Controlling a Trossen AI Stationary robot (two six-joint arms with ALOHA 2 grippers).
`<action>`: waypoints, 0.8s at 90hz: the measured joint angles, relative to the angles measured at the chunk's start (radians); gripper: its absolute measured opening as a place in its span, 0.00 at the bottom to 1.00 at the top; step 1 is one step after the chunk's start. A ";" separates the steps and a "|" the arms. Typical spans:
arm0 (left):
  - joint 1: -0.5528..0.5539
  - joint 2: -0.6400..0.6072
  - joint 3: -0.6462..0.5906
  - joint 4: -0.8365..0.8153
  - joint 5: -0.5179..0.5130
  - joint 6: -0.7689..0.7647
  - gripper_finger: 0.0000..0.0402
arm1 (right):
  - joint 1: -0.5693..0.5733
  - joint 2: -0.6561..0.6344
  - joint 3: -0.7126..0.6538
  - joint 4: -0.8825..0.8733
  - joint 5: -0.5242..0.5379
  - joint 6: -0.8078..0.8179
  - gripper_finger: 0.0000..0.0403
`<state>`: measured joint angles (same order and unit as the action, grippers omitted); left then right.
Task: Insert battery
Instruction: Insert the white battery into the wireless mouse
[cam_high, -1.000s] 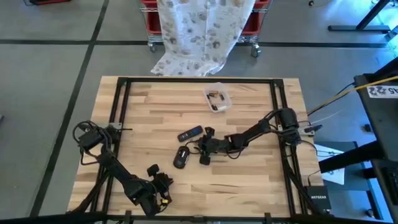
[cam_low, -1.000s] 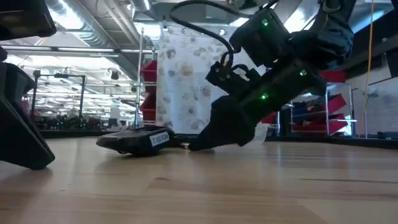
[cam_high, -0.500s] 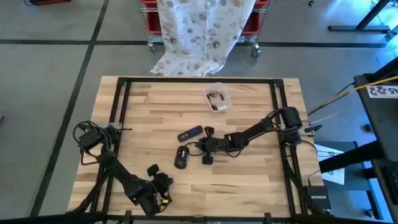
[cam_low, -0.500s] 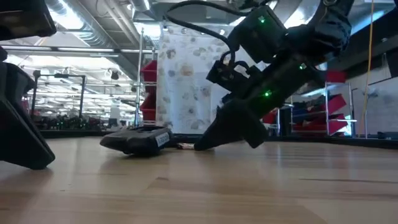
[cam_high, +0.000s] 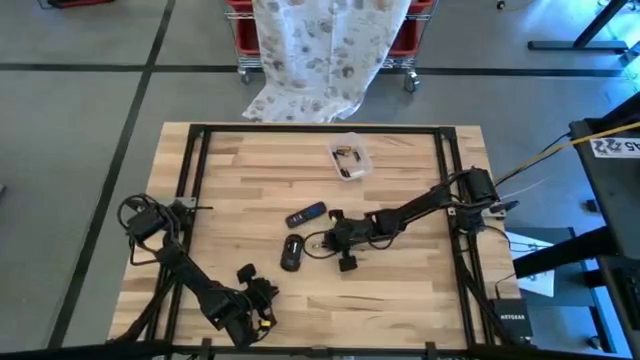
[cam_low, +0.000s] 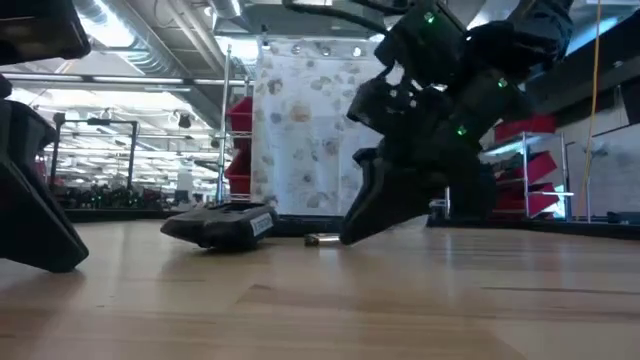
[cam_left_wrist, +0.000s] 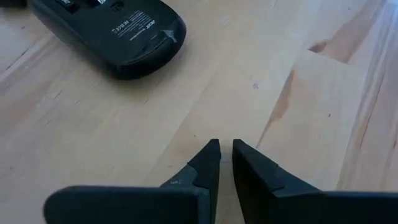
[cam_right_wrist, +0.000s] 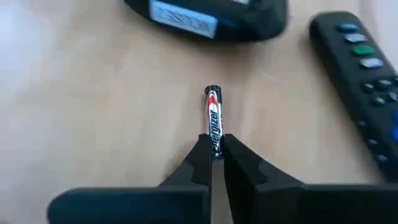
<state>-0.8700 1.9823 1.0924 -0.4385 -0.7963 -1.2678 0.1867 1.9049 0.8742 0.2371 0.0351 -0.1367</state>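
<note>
The battery (cam_right_wrist: 213, 118) lies on the counter (cam_high: 400, 290) just beside the upturned mouse (cam_high: 291, 252). The right end effector (cam_right_wrist: 216, 152), fingers nearly closed, pinches its near end, probably to steer it toward the mouse. The left end effector (cam_left_wrist: 226, 155), closed and empty, waits well apart from the mouse.

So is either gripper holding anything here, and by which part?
The right gripper pinches the battery at its near end, the rest lying on the table. The left gripper is shut on nothing.

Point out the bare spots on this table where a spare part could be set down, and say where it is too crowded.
Bare wood: the table left of the clear container, and the near right corner. Crowded: the middle, where the mouse, remote and battery sit by the right gripper. The left gripper fills the near left corner.
</note>
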 joint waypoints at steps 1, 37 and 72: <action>0.000 0.000 0.000 0.000 0.000 0.000 0.07 | 0.002 0.000 0.000 0.000 0.002 0.000 0.00; 0.000 -0.002 0.003 -0.131 0.029 -0.130 0.07 | 0.080 -0.008 0.002 0.003 0.141 0.066 0.00; 0.073 -0.002 -0.044 -0.282 -0.017 -0.317 0.07 | 0.089 -0.010 0.003 0.003 0.085 0.091 0.00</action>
<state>-0.7969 1.9800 1.0481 -0.7206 -0.8130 -1.5850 0.2757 1.8950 0.8772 0.2404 0.1204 -0.0460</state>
